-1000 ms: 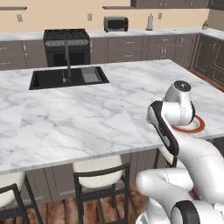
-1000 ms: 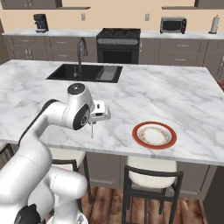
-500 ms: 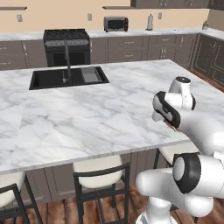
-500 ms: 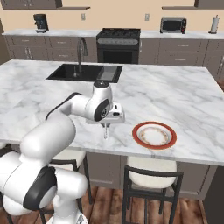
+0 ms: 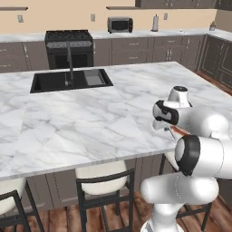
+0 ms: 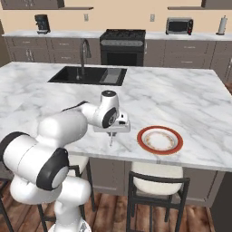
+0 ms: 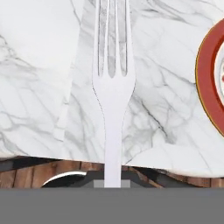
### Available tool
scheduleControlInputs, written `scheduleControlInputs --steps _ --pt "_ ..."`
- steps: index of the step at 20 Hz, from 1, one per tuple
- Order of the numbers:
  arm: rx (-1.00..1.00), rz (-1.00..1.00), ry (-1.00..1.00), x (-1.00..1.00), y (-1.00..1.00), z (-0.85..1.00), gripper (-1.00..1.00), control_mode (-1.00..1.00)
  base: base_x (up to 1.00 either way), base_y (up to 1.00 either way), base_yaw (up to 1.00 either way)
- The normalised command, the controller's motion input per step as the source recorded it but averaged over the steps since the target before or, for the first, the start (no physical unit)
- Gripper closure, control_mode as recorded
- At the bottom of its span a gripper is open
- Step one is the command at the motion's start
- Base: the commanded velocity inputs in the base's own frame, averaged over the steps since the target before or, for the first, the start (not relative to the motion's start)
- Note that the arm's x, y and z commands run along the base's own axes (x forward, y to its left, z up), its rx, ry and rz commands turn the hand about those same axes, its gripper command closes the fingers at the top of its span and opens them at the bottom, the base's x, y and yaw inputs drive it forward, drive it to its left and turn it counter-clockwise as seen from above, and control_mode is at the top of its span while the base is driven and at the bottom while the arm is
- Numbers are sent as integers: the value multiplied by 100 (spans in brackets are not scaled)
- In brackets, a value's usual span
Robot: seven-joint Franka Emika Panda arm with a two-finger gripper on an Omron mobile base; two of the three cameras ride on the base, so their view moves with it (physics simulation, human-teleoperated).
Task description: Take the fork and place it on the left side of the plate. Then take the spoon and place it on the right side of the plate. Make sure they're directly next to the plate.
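Since 0.5 s ago the arm has swung further right along the front edge of the counter, so the gripper [image 6: 111, 137] now sits closer to the plate [image 6: 160, 139]. Base cameras unchanged.

Marble island counter [image 6: 181, 97] carries the sink [image 6: 88, 75] at the back left, with the faucet [image 6: 83, 50]. Range [image 6: 123, 45] and microwave [image 6: 179, 25] against the far wall. Stools [image 6: 156, 181] under the counter's front edge.

Plate lies near the front edge, right of the gripper, apart from it. In the hand view its red rim [image 7: 210, 83] is at the right edge.

Fork [image 7: 113, 92] is pinched by the handle in the jaws, held roughly level above the marble, prongs toward the back of the counter, left of the plate, not touching it. In the right base view it's a thin sliver [image 6: 111, 139] below the hand.
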Motion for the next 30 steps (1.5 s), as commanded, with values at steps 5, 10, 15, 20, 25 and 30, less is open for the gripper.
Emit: scheduleControlInputs --steps 5,10,15,20,25,30 --pt "0 0 0 24 -3 -47 100 -100 0 0 0" --pt "0 0 0 33 -12 -32 100 -100 0 0 0" --pt "0 0 0 43 -25 -20 100 -100 0 0 0" --pt "0 0 0 46 -20 -26 100 -100 0 0 0" --pt "0 0 0 29 -3 -23 100 -100 0 0 0" --pt "1 0 0 25 -6 -24 100 -100 0 0 0"
